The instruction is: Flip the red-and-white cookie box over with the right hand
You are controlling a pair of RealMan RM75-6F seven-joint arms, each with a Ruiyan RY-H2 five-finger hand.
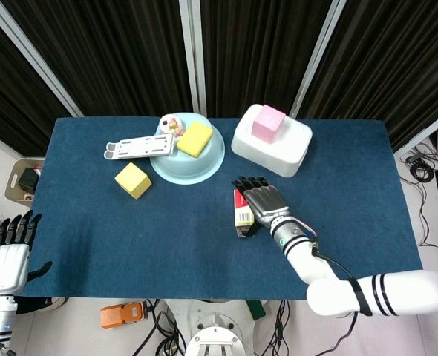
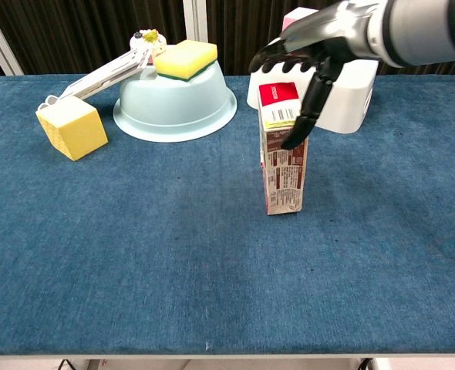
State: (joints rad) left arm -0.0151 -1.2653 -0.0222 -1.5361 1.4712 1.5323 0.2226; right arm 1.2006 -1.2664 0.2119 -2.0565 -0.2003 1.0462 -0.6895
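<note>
The red-and-white cookie box (image 2: 283,158) stands upright on its short end near the middle of the blue table (image 2: 135,254). My right hand (image 2: 324,38) arches over its top with fingers spread. Its thumb (image 2: 302,112) reaches down against the box's upper right edge; I see no firm grip. In the head view the right hand (image 1: 262,203) covers only the box's right edge. My left hand (image 1: 7,256) hangs off the table's front left corner, fingers apart and holding nothing.
Behind the box, a white container (image 1: 278,152) carries a pink cube (image 1: 267,122). At the back left stands a pale blue bowl (image 2: 173,108) with a yellow sponge (image 2: 185,59) and a white tool (image 2: 96,77) leaning on it. A yellow cube (image 2: 72,127) lies nearby.
</note>
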